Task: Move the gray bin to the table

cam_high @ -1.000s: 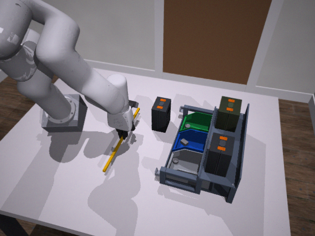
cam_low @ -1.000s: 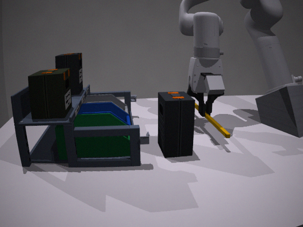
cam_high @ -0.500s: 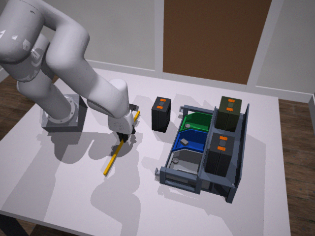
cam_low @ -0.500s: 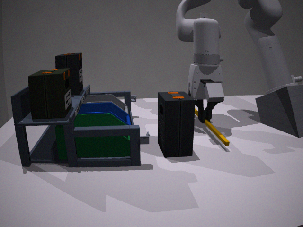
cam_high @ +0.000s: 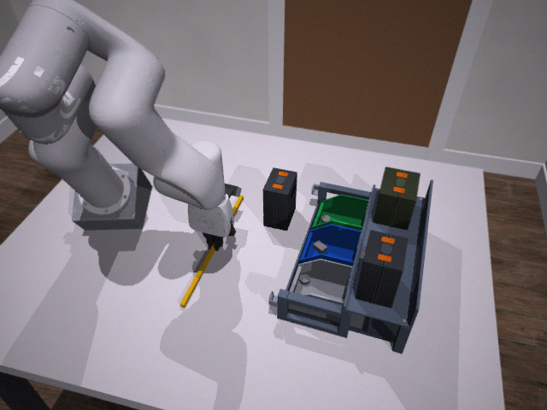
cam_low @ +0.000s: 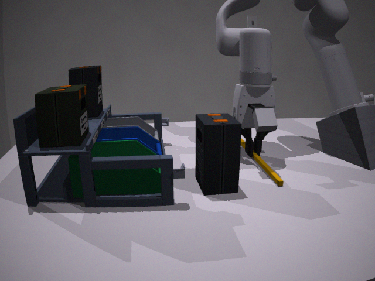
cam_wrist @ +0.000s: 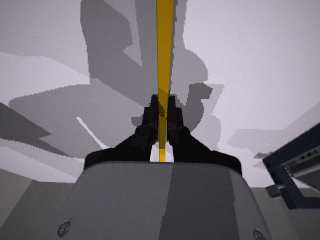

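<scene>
Near the table top (cam_high: 273,353) (cam_low: 169,236) (cam_wrist: 260,75), a gripper (cam_high: 214,240) (cam_low: 254,149) (cam_wrist: 163,105) pinching a long yellow stick (cam_high: 194,284) (cam_low: 268,169) (cam_wrist: 164,45), gray bin (cam_high: 324,278) (cam_low: 127,122) on the shelf (cam_high: 311,301) (cam_low: 131,162) (cam_wrist: 282,177), beside the blue one (cam_high: 334,243) (cam_low: 120,133)

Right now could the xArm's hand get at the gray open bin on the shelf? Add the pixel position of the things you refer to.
Probably not yet: the hand (cam_high: 215,247) (cam_low: 254,153) (cam_wrist: 163,105) is shut on the yellow bar (cam_high: 194,283) (cam_low: 268,168) (cam_wrist: 164,45). The gray open bin's (cam_high: 324,277) top looks uncovered, though, so setting the bar down first might free the way.
</scene>
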You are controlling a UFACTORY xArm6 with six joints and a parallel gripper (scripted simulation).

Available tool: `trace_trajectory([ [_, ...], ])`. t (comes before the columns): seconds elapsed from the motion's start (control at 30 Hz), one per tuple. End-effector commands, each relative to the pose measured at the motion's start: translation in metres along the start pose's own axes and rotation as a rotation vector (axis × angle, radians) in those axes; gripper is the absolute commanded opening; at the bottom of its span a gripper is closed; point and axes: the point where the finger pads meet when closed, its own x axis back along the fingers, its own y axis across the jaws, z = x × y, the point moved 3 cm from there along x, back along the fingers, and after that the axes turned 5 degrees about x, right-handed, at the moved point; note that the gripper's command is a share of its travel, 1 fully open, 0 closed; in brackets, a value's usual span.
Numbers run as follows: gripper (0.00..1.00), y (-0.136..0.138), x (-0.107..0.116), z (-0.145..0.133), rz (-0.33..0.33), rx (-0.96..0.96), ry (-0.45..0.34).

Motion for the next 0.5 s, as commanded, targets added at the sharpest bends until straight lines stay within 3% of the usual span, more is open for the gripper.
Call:
trace_trajectory([
  [0.0,0.00,0.0009,0.0001,0.0001,-0.003,0.000,0.000],
  [0.07,0.00,0.0009,0.0001,0.0001,-0.003,0.000,0.000],
  [0.1,1.00,0.0010,0.0003,0.0001,-0.003,0.000,0.001],
  [0.47,1.00,0.0010,0.0003,0.0001,-0.003,0.000,0.001],
])
